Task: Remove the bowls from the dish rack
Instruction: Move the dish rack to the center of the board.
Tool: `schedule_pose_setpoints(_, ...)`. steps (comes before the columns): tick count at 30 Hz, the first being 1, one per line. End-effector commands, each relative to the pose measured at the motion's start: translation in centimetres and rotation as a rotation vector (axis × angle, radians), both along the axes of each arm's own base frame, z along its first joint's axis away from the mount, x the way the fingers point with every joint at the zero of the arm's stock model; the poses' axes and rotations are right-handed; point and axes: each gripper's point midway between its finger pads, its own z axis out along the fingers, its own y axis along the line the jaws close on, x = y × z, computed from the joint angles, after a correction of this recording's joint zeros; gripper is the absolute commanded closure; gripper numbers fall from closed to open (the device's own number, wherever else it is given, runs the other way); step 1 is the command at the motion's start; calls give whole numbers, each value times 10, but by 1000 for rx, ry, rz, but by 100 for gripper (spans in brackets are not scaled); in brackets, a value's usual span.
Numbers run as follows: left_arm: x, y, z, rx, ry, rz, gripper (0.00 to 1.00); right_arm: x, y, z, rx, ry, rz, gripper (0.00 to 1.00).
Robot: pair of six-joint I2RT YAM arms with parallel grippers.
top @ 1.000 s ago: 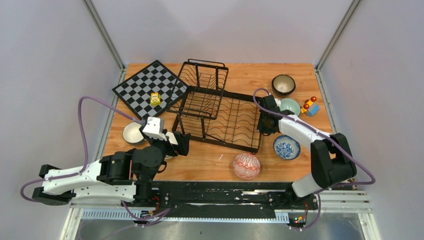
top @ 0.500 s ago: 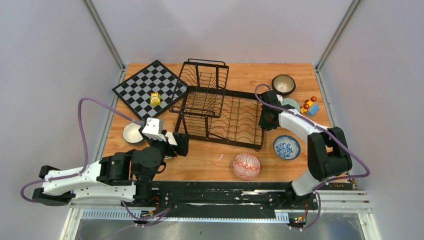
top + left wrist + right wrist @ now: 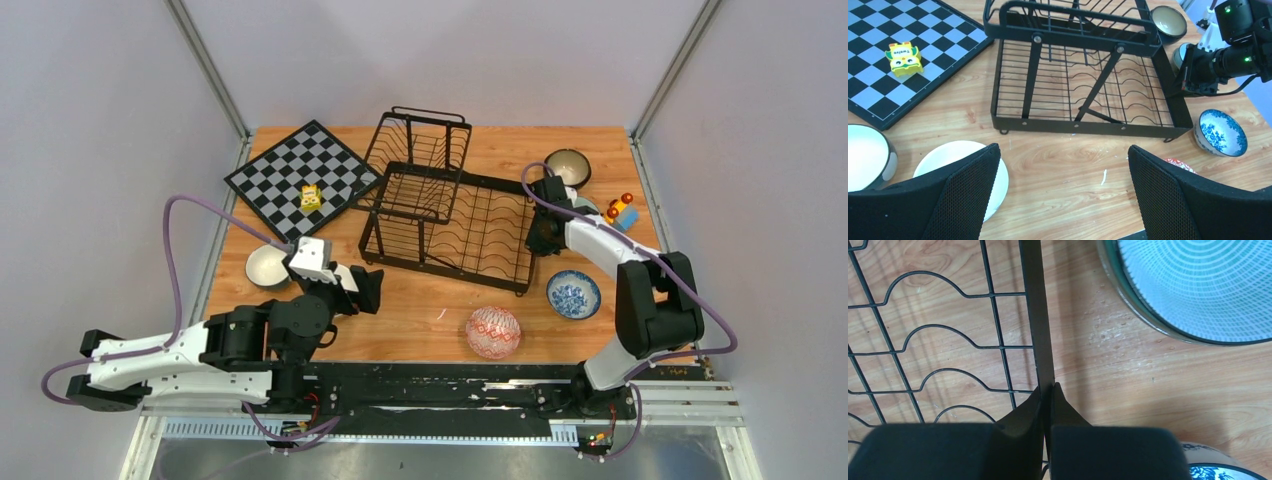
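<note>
I have the right gripper (image 3: 1047,390) clamped on the right side rail of the dish rack (image 3: 450,215) mid-table, and the left gripper (image 3: 1062,150) hovers near its front-left corner with jaws wide, holding nothing — the red-patterned bowl (image 3: 493,332) and blue-and-white bowl (image 3: 574,294) sit on the table (image 3: 420,310) near its front-right corner.

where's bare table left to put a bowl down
Bare wood lies in front of the rack, between the left end effector and the red bowl, and at the far edge between the rack and the dark bowl. The right side is crowded: blue bowl, toy and the right end effector, shut on the rack.
</note>
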Motion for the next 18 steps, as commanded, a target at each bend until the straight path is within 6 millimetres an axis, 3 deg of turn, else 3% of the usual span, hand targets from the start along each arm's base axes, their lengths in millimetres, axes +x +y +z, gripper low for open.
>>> schedule_pose_setpoints(1, 3, -7, -3, -4, -1, 12, 0, 21, -12, 10, 96, -102, -184, 100)
schedule_pose_setpoints(9, 2, -19, -6, 21, 15, -10, 0, 39, -3, 11, 133, -101, -165, 100)
schedule_pose_setpoints(18, 1, -18, -10, 25, 37, -10, 0, 63, 4, 10, 130, -91, -127, 100)
